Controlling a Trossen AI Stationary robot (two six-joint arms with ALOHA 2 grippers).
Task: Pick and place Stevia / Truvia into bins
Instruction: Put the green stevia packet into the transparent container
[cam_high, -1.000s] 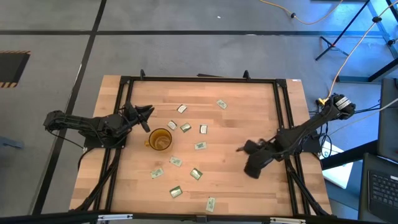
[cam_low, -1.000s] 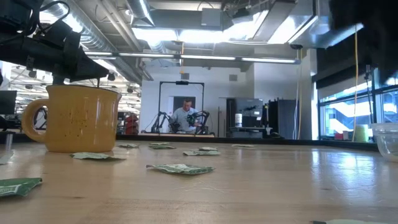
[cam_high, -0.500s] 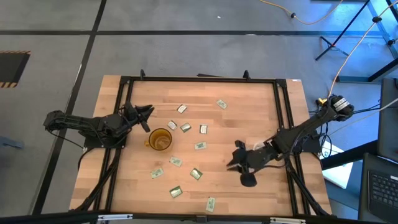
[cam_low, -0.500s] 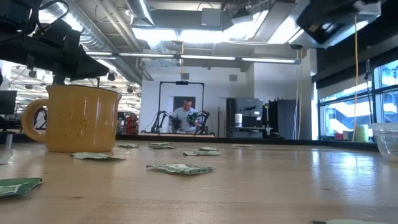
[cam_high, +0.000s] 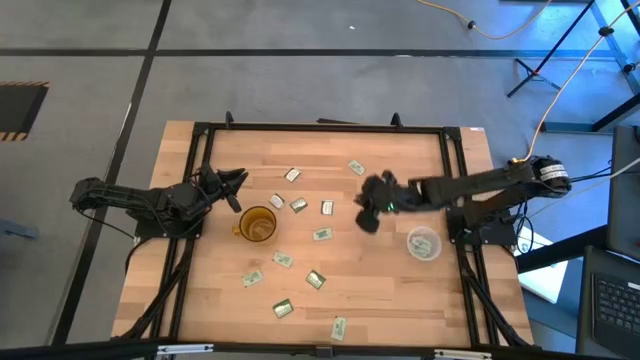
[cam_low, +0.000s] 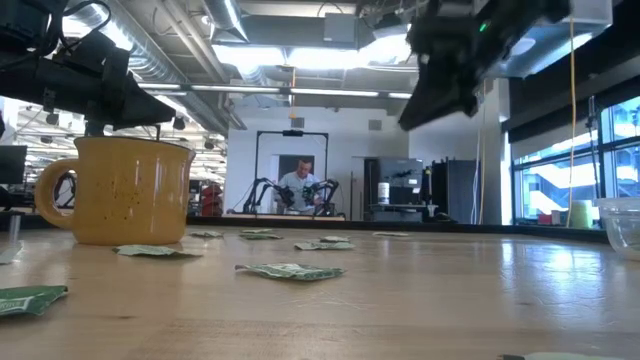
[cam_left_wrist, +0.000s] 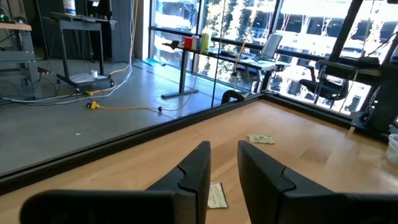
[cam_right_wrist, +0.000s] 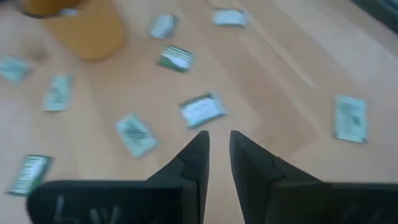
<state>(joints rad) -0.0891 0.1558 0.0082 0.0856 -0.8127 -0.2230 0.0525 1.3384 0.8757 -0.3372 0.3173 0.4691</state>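
Jaws slightly parted and empty on right gripper (cam_high: 368, 207), likewise left gripper (cam_high: 240, 183).

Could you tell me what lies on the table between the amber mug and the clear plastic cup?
In the high view, a few sachets lie on the wood between the amber mug and the clear cup; otherwise that stretch is bare.

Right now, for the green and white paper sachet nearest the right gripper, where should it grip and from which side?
Probably straight down from above. The green and white paper sachet lies flat on the wooden table, clear of its neighbours, so pinch across its short width at the middle. The right gripper hangs above the table beside it.
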